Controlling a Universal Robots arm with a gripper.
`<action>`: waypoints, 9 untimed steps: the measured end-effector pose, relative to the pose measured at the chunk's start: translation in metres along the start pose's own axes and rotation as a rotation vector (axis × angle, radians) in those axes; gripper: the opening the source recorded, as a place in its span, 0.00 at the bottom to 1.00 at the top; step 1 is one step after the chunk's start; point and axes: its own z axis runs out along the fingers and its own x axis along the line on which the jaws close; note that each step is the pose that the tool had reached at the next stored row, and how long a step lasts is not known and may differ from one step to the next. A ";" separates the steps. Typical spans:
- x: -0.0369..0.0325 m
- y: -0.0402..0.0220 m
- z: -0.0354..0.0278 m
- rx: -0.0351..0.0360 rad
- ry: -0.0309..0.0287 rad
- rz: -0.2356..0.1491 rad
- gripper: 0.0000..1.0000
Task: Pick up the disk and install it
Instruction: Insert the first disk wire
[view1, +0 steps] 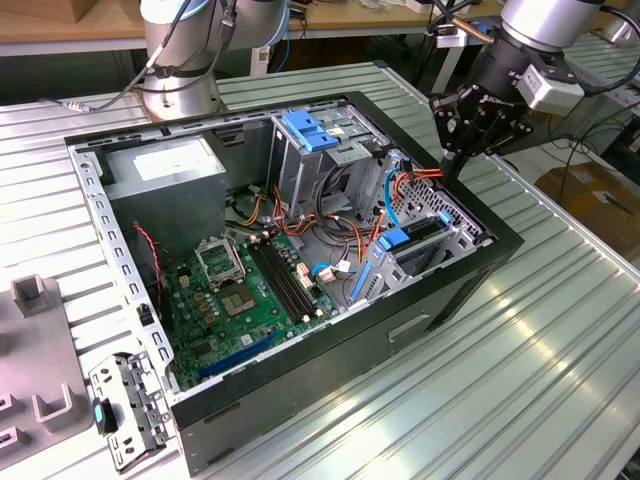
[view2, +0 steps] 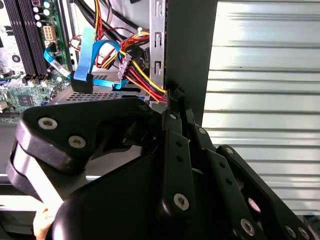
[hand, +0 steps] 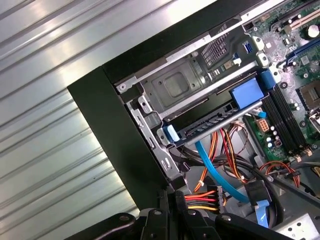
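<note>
- Looking at the exterior view, the gripper (view1: 452, 160) hangs right at the far corner of the open PC case (view1: 300, 420), on the exterior view's right, with its tip down among the orange and yellow power wires (view1: 420, 178) by the case wall.
- The disk (view1: 415, 240) looks to me like it's already sitting in the low drive cage (view1: 455, 225) at that end of the case: dark body, bright blue rails, tilted a bit in the bay. The first wrist view shows it too, a dark slab (hand: 215, 122) with a blue tab at one end and a blue clip at the other, just beside the metal cage plate.
- Fingers seem closed on the orange, red and yellow power wires. In the second wrist view the two black links meet at a narrow tip (view2: 175, 97) right on the wire bundle (view2: 142, 75), and I see no gap. So it's not carrying the disk.
- My read on the step: the pick-up part is over and we're in the install part, seating or wrapping up. Can't tell from these shots if the disk is fully home or latched.
- What the next move calls for, as a guess: care around those wires and the light-blue data cable (hand: 215, 170), since the tip is holding the wires and could snag.
- The tall grey cage with its blue latch plate (view1: 305, 130) stands apart from all this, nearer the middle of the case.
</note>
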 end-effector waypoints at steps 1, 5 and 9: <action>0.0000 0.0000 0.0000 0.0000 0.0000 0.001 0.16; 0.0000 0.0000 -0.0001 0.0000 0.0003 0.010 0.16; -0.0020 0.0011 -0.0001 0.0006 0.0014 0.054 0.16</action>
